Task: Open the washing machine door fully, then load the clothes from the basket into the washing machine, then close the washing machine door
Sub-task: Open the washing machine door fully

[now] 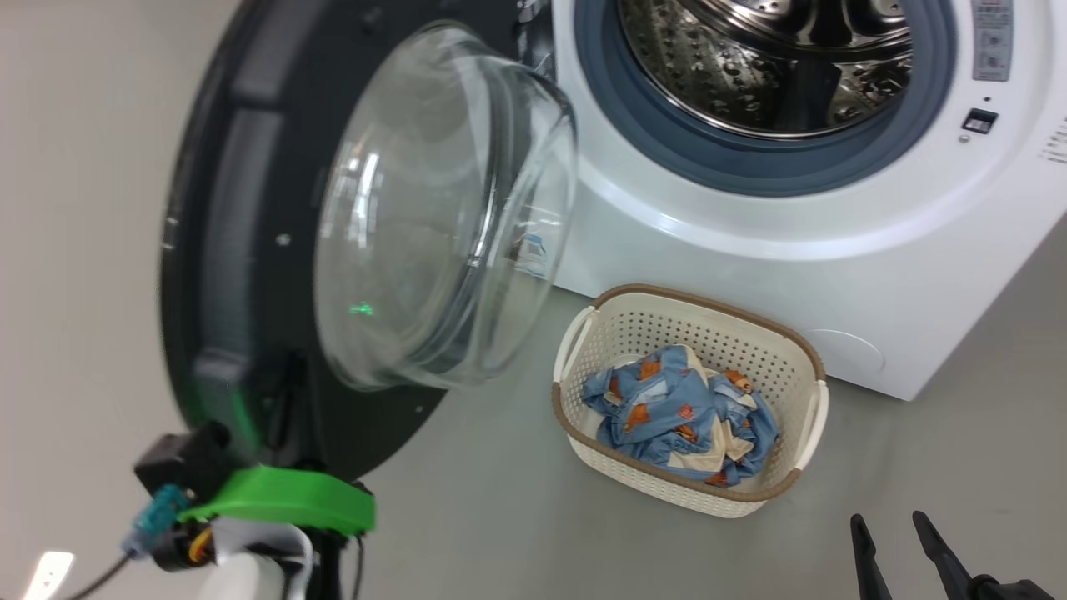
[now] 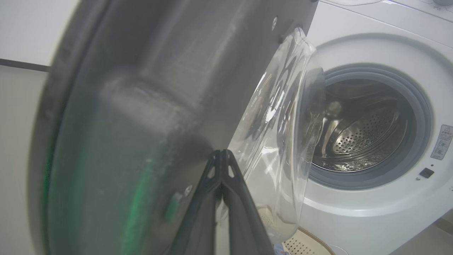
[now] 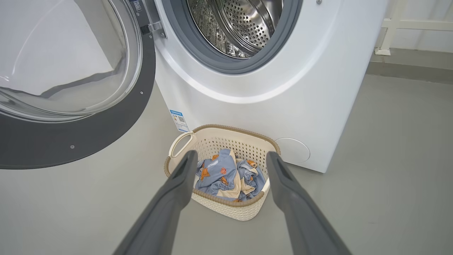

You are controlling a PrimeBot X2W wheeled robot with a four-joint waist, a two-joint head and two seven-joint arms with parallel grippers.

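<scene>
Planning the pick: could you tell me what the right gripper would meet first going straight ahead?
Probably the clothes in the basket; the open right gripper points at them, though depth is unclear.

The head view looks down at the washing machine [image 1: 750, 267] and basket [image 1: 658, 487]. The left wrist view sits very near the door [image 2: 141, 106]. The right wrist view looks from farther back. All show the drum [image 1: 750, 83].

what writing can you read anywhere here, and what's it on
No text is legible.
Blue label low on the washing machine front: too small to read.
Grey sticker right of the drum: print blurred.
</scene>
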